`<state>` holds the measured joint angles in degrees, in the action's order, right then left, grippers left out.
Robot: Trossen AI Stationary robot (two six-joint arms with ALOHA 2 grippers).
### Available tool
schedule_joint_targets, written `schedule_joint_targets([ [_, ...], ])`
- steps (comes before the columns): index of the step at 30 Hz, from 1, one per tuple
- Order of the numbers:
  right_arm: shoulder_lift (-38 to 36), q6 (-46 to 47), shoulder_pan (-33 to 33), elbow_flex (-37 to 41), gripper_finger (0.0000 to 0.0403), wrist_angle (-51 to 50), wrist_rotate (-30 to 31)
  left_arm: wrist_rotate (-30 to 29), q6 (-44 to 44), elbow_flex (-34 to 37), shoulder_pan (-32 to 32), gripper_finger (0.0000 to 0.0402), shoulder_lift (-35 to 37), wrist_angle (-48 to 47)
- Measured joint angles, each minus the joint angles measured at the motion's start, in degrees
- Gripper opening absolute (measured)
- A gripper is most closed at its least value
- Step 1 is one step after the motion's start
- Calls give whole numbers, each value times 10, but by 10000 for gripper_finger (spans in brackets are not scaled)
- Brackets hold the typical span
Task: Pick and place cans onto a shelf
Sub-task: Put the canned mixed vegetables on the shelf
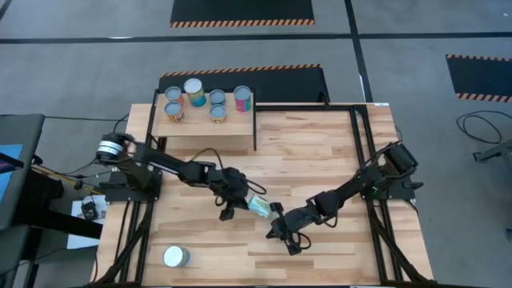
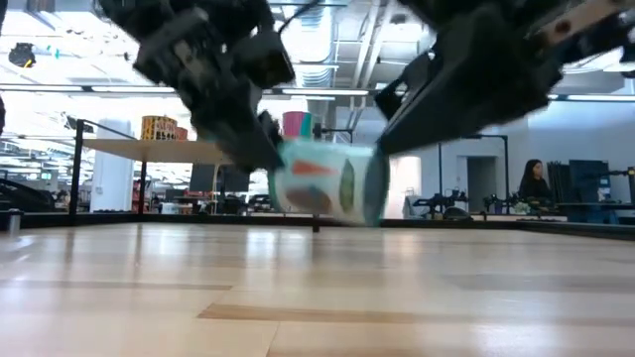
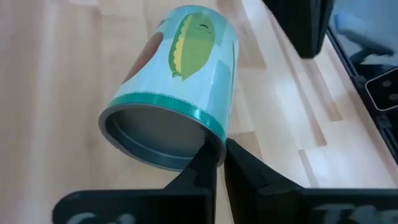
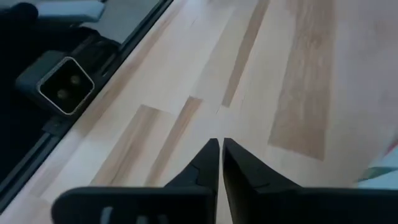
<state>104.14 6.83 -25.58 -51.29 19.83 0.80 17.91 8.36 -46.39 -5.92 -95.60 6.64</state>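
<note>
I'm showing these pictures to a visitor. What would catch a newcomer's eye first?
Mid-table, a teal-labelled metal can lies tilted between the two dark arms, the left gripper shut on its rim and the right gripper beside it. Behind, six cans stand on the small light-wood shelf; one whitish-topped can sits alone near the front-left edge.

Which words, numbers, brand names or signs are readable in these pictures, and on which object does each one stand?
No text is readable.
Teal can: only drawings on the label, a yellow-green corn cob and an orange-brown shape; no letters visible.
Cans on the shelf: labels too small to read.
Lone can at the table's front: no label legible.
Yellow can on the shelf: markings blurred.
</note>
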Motion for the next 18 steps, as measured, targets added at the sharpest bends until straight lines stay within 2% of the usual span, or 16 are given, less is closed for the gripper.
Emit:
schedule_joint_targets([
  [4,-45,-7,-16,0,47,-65,35,-28,-19,-46,4,2,66,-160],
  [6,-65,-13,-26,0,44,-92,66,-49,-21,-78,7,2,86,-269],
  [11,-88,-26,-37,-1,25,-108,114,-161,-26,-168,10,2,92,-512],
  [13,-89,-33,-37,0,18,-113,117,-186,-26,-192,11,2,90,-553],
  [18,-82,-34,-30,0,15,-114,118,-205,-27,-236,12,2,65,-628],
])
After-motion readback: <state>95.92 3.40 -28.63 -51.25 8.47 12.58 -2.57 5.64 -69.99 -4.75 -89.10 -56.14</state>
